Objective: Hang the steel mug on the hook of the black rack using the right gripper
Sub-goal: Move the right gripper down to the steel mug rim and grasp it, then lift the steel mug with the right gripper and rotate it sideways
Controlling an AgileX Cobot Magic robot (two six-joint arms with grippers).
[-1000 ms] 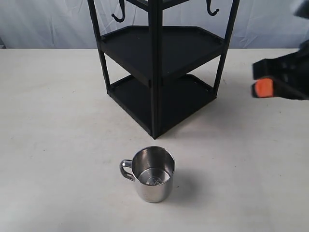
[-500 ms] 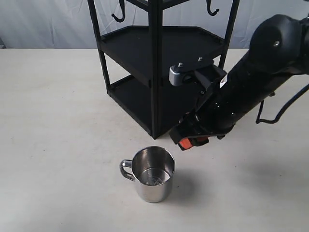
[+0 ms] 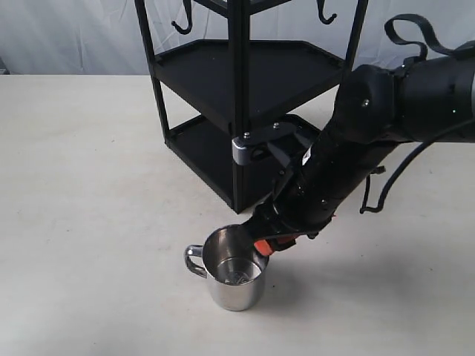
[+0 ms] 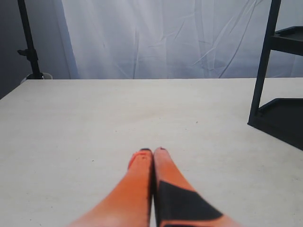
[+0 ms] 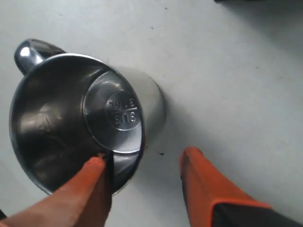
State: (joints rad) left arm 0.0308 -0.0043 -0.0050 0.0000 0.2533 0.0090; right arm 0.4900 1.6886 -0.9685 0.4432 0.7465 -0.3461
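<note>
The steel mug [image 3: 232, 271] stands upright on the table in front of the black rack [image 3: 245, 96], its handle [image 3: 194, 259] turned to the left in the exterior view. In the right wrist view the mug [image 5: 71, 123] is seen from above, its handle [image 5: 31, 52] on the far side. My right gripper [image 5: 144, 158] [image 3: 263, 241] is open and straddles the mug's rim, one orange finger [image 5: 90, 182] over the inside and the other finger [image 5: 201, 177] outside the wall. Two hooks [image 3: 182, 22] [image 3: 325, 13] hang under the rack's upper tier. My left gripper [image 4: 152, 151] is shut on nothing.
The rack's lower trays [image 3: 252, 152] and front post [image 3: 239, 111] stand just behind my right arm [image 3: 386, 126]. A white curtain [image 3: 74, 33] closes off the back. In the left wrist view a rack post [image 4: 262, 61] stands near and a dark stand [image 4: 28, 42] rises beyond the table.
My right arm swept in from the right edge, came down past the rack and now has its open fingers over the mug's rim. The mug has not moved.
</note>
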